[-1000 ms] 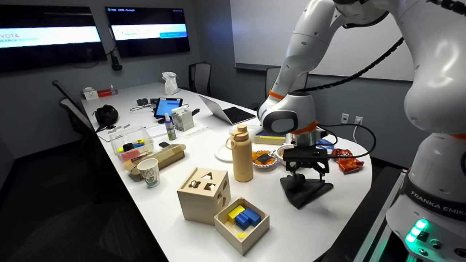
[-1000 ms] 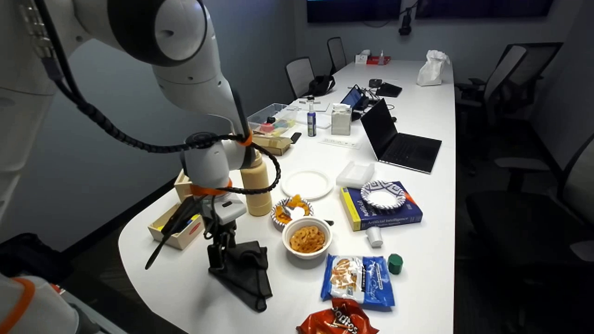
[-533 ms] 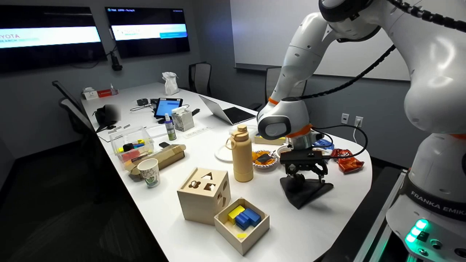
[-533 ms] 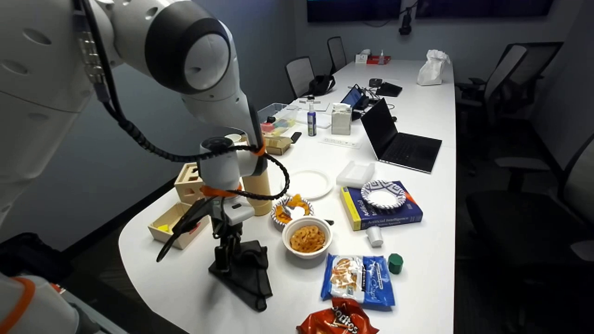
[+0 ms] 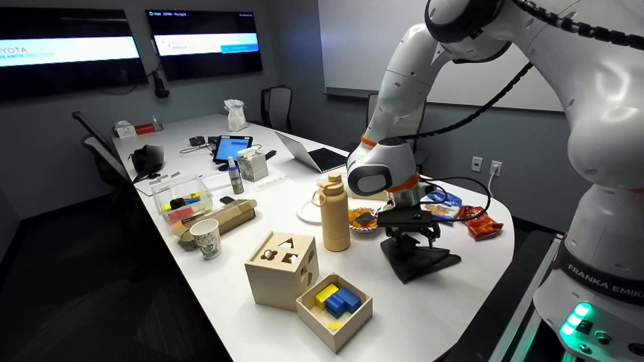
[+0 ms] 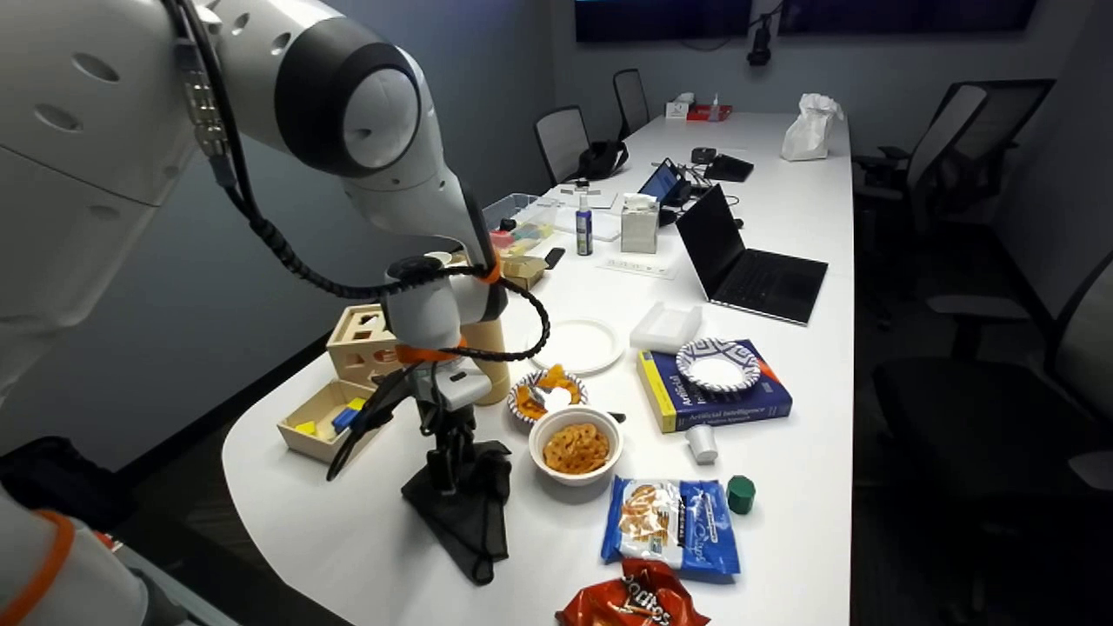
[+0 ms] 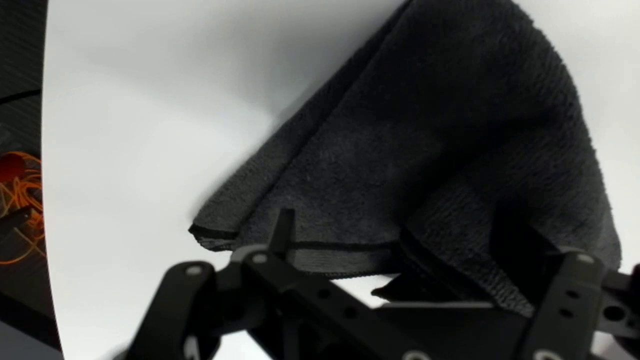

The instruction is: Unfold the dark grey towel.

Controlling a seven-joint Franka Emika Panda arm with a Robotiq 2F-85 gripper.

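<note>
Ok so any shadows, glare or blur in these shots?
Wrist view: soft shadow on the table beside the dark grey towel, whose darkest folds lose detail. In an exterior view: bright highlights on the robot arm, a smeared patch over part of a black object.

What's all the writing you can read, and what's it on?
"FRANKA EMIK", cut off: robot base
"YOTA", cut off: wall screen
"SEARCH", cut off: same screen
"Artificial Intelligence": blue book; smaller line unclear
Probably "Doritos": crumpled red packet
Probably "Crisps": blue packet; rest blurred
Too small or blurred: second wall screen, spray bottle
None seen: dark grey towel
</note>
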